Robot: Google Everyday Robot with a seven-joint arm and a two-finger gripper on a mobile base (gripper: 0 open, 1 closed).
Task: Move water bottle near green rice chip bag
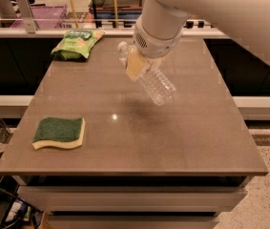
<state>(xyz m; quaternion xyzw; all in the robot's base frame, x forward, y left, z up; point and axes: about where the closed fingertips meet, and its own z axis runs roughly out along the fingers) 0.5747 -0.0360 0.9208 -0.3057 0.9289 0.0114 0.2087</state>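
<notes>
The water bottle (157,85) is clear ribbed plastic and hangs tilted in the air above the middle of the brown table (139,142). My gripper (135,61) is shut on the bottle's upper part, with one pale finger (134,65) across it. The bottle's bottom points down to the right. Its shadow lies on the table below. The green rice chip bag (76,43) is light green with white lettering and lies at the table's far left corner, well to the left of the gripper.
A flat green-and-yellow sponge (59,132) lies near the table's front left. A rail with a purple bin (39,15) runs behind the table. The table edges drop off at the front and the right.
</notes>
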